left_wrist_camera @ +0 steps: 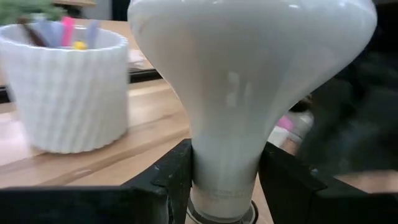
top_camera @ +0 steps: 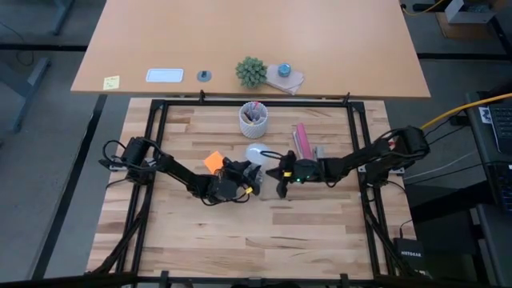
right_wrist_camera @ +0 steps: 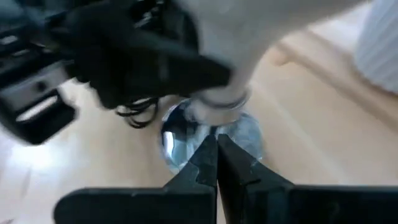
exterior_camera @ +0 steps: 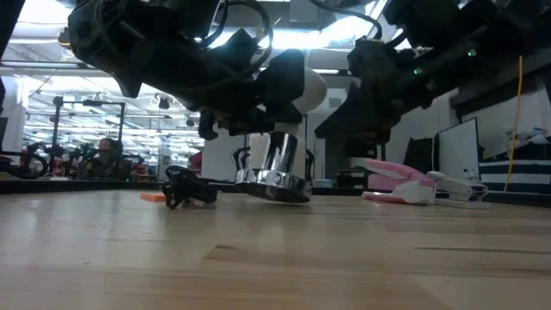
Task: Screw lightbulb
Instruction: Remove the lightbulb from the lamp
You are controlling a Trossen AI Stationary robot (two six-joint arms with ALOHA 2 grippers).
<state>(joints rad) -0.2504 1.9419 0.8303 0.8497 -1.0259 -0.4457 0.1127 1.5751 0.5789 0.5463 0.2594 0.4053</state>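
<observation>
Left gripper [left_wrist_camera: 224, 180] squeezing the neck of the lightbulb [left_wrist_camera: 242, 81], holding it upright, base down in the shiny round fitting [right_wrist_camera: 211, 134]. Right gripper [right_wrist_camera: 216, 155] pinched tight, holding nothing, just beside the fitting. Behind the fitting, white pen cup [top_camera: 254, 120].

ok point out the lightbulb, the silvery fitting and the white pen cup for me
lightbulb [left_wrist_camera: 249, 68], left wrist view, on its wide white dome
silvery fitting [exterior_camera: 275, 176], low view, on its shiny metal side
white pen cup [top_camera: 254, 123], high view, on its side wall
</observation>
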